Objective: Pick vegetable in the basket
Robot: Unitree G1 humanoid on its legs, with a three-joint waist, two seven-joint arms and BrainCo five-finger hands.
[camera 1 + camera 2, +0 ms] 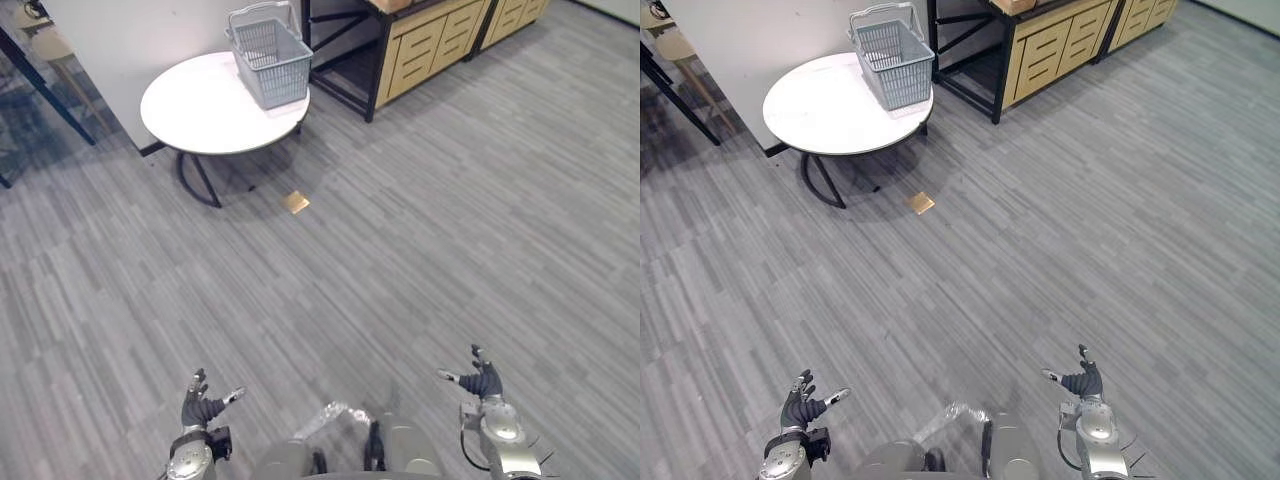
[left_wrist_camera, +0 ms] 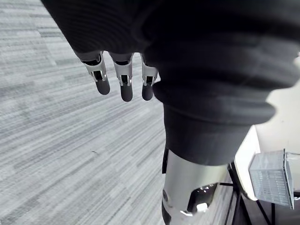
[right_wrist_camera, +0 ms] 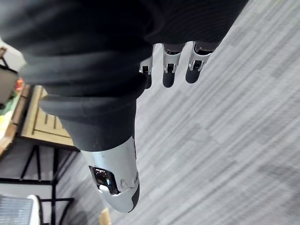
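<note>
Left hand (image 1: 203, 403) was low at our left side, fingers (image 2: 122, 79) straight and spread, thumb out, nothing in it. Right hand (image 1: 483, 380) was the same on the other side: fingers (image 3: 168, 70) apart and relaxed, empty. Both hung over bare floor (image 1: 420, 260).

Going outward, there was nothing within reach. A small tan square (image 1: 295, 202) lay on the floor well ahead, just short of the table (image 1: 190, 115). The table was round and white and stood far forward and left of centre. The basket (image 1: 270, 55) sat at its right rim, next to a black-framed cabinet (image 1: 430, 45) with wood drawers.

The key relation was that the basket lay well ahead and to the left. We judged the left hand to be the nearer one, though both were far out of range, so walking up had to come first. The basket's long axis ran roughly away from us, short end facing, with the handle raised over the far rim.

The basket was grey plastic mesh with tapered walls and looked light and rigid. We saw no vegetable inside it, on the table or on the floor. Some coloured bits (image 3: 18, 86) beside the cabinet were too blurred to name.
</note>
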